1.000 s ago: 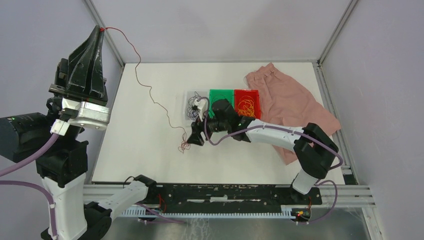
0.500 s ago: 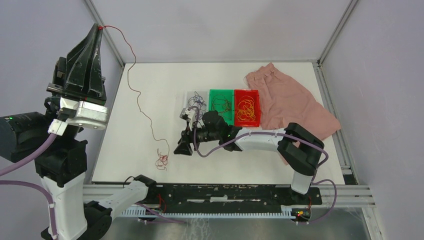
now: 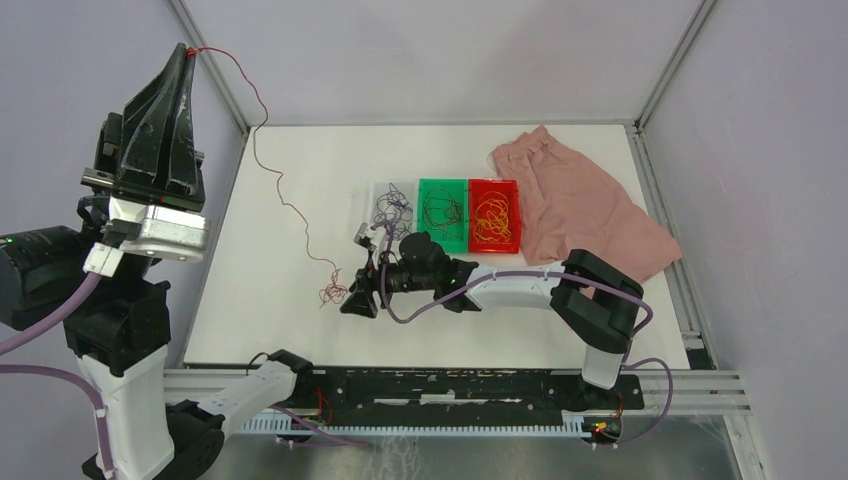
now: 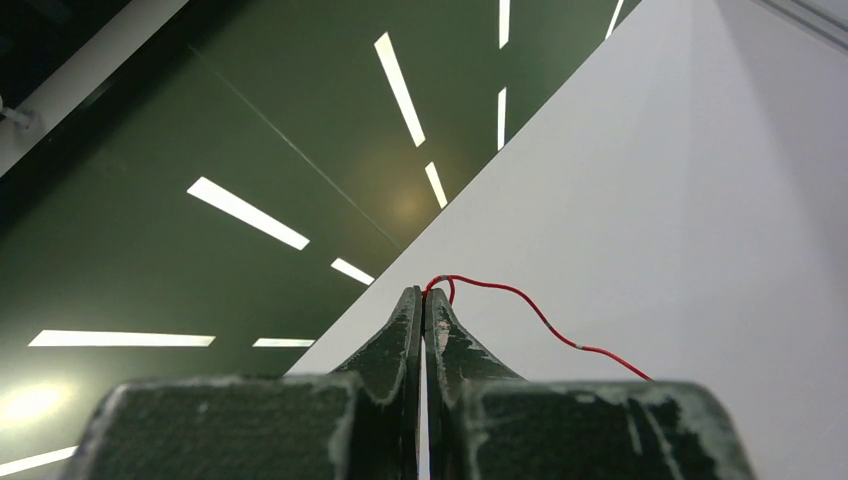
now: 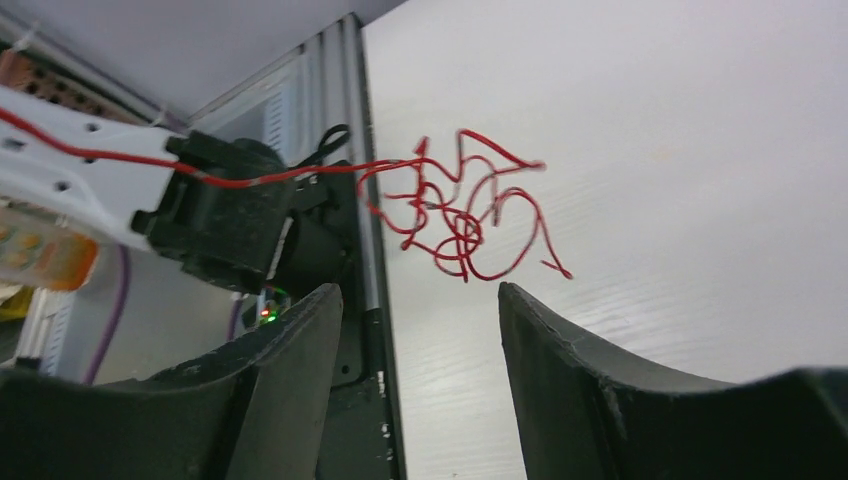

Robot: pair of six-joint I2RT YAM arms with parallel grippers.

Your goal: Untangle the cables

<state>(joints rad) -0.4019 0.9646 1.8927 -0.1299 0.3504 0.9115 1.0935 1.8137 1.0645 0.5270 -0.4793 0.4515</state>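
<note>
High at left, my left claw pinches shut on one end of the red cable | right claw, wide open and empty, has chased the snarl leftward across the tabletop | snarl unpinned, I reckon regrasp next.

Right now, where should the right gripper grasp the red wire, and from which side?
Probably the curled clump at its low end, from the right, where the open right gripper faces it. Elsewhere the red wire is one thin strand up to the left gripper.
</note>
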